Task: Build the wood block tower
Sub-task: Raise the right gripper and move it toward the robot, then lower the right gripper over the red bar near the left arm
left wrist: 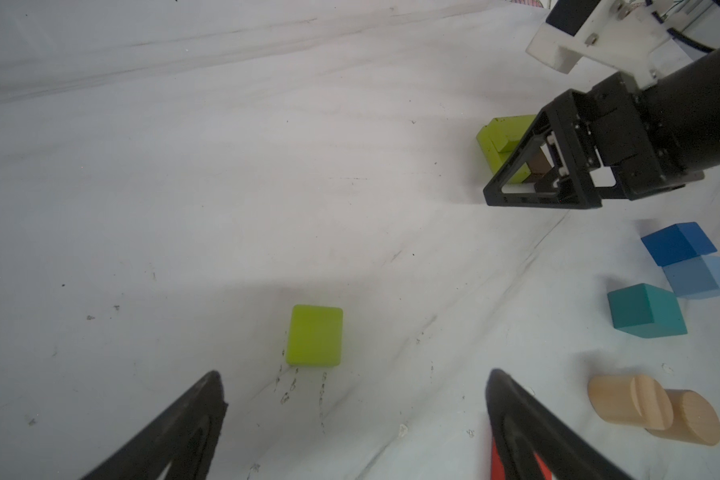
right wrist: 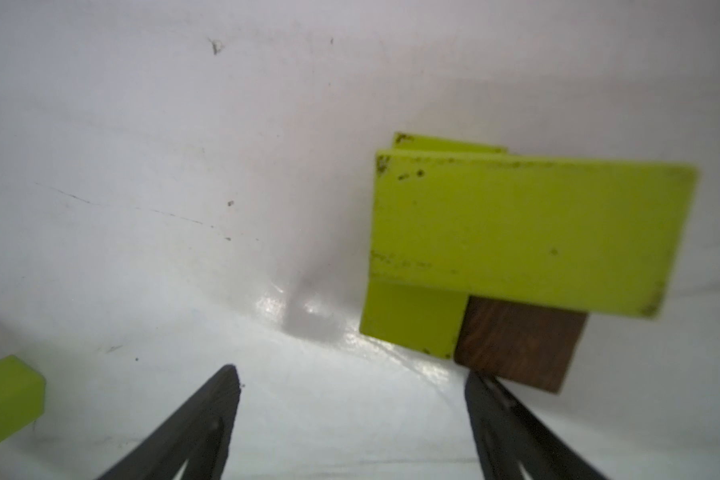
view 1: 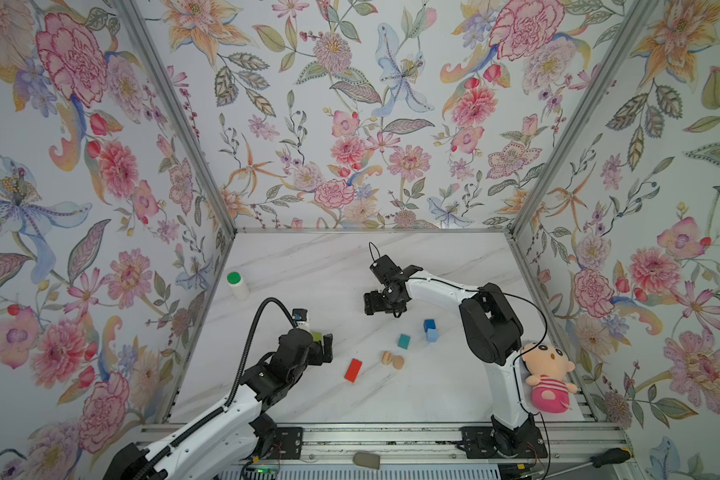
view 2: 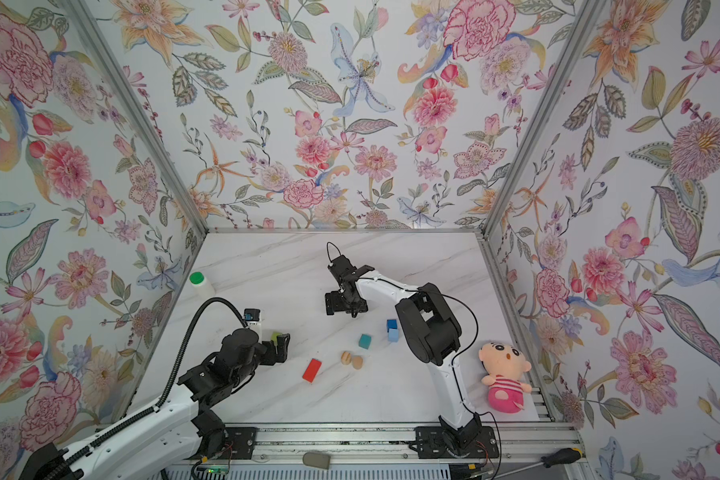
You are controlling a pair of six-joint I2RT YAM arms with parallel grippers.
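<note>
1. As I judge it, the base layer is laid and the next block is being fetched. The tower (left wrist: 493, 143) is only a yellow-green plank (right wrist: 528, 232) lying across a brown block (right wrist: 516, 345) and a yellow-green support (right wrist: 408, 320). It sits mid-desk (view 1: 433, 266), hidden under the right arm in both top views.
2. The right fingers (right wrist: 192, 415) stand apart and empty just before that base. One tip is close to the brown block; I cannot tell whether it touches.
3. The left fingers (left wrist: 184, 419) are spread wide and empty, and a loose yellow-green block (left wrist: 314, 336) lies just ahead, in line with the gap between them.
4. The next move probably calls for the left fingers to draw back and leave that block. The right fingers should back away without nudging the plank.
5. The red block (view 1: 353, 370), teal block (view 1: 403, 341), two touching blue blocks (view 1: 429, 324) and two touching tan rounded pieces (view 1: 387, 358) lie loose, apart from the base. The plank's paint is chipped along its edges.
</note>
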